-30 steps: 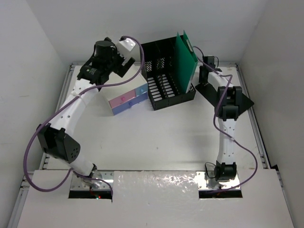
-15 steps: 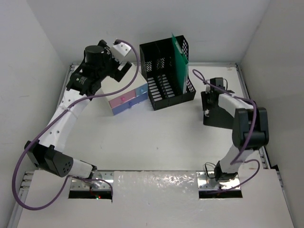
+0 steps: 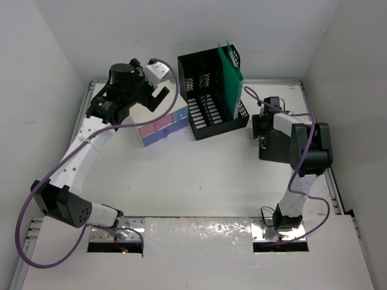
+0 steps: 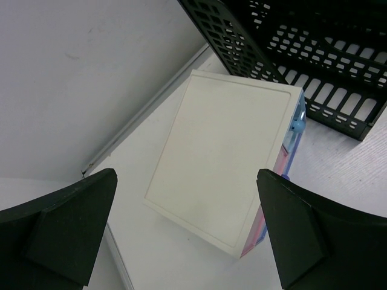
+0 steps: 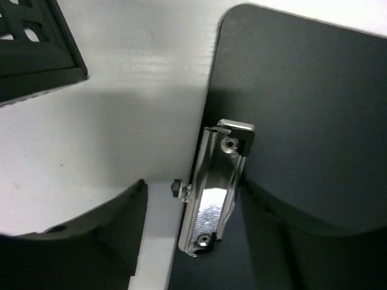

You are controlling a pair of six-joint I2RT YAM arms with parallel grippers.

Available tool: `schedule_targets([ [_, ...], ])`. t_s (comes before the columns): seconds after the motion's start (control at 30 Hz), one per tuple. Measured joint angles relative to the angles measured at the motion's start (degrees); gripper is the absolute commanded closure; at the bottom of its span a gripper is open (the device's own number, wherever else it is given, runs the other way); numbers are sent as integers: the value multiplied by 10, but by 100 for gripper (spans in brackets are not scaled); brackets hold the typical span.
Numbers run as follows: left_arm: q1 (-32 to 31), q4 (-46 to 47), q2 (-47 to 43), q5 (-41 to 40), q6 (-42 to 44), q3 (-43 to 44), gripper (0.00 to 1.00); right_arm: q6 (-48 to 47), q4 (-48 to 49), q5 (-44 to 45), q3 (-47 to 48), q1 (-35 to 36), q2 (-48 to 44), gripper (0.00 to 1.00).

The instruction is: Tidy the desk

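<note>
Both jaws spread: left gripper (image 4: 186, 175) hovering over drawer box (image 3: 162, 125) far left, probably waiting; right gripper (image 5: 193, 187) straddling clip (image 5: 216, 181) of clipboard (image 5: 302, 90) at desk (image 3: 199, 181) right, likely for pickup.

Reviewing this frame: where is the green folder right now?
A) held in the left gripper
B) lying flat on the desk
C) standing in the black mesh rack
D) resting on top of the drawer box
C: the green folder stands on edge inside the black mesh rack, at its right-hand end, rising above the rim.
</note>
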Motion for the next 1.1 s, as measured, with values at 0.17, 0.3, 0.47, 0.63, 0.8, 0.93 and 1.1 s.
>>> schedule_targets([
  [0.17, -1, -1, -6, 14, 4, -8, 0, -1, 6, -1, -6, -2, -1, 81],
  [0.3, -8, -5, -8, 39, 15, -17, 0, -13, 19, -7, -29, -2, -18, 100],
  [0.47, -63, -8, -19, 48, 46, -59, 0, -37, -25, -59, -94, -3, -92, 100],
  [0.63, -185, -3, -26, 29, 84, -129, 0, -62, -95, -129, -118, -3, -202, 100],
  [0.8, -256, 8, -21, 18, 121, -163, 0, -88, -173, -185, -111, 3, -290, 100],
  [0.93, -307, 38, -17, -11, 197, -171, 0, -100, -249, -229, -97, 21, -337, 100],
  [1.1, -353, 64, 39, -56, 308, -149, 0, -103, -318, -290, -57, 31, -401, 100],
])
